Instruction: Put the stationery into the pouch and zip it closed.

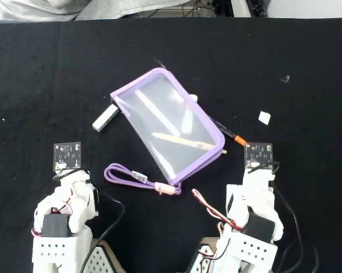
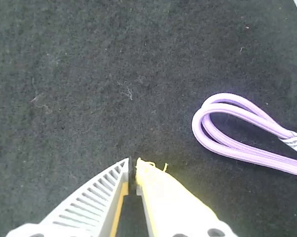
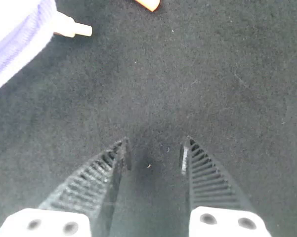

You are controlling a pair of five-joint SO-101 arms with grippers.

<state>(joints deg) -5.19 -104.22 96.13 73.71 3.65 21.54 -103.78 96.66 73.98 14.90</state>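
Observation:
The clear pouch (image 1: 168, 128) with purple trim lies slanted at the table's middle, with one wooden pencil under it. One pencil end (image 1: 222, 151) pokes out at its lower right corner, also seen as the pencil end (image 3: 71, 27) beside the pouch corner (image 3: 12, 42). A black pen with an orange tip (image 1: 232, 133) lies partly under the pouch's right side. A white eraser (image 1: 105, 118) rests by the pouch's upper left corner. My left gripper (image 2: 133, 165) is shut and empty, near the purple strap (image 2: 237, 136). My right gripper (image 3: 153, 150) is open over bare cloth.
The pouch's purple wrist strap (image 1: 131, 175) loops toward the left arm (image 1: 68, 165). A small white scrap (image 1: 264, 118) lies off to the right, above the right arm (image 1: 259, 162). Black cloth covers the whole table; pale fabric lies along the far edge (image 1: 102, 8).

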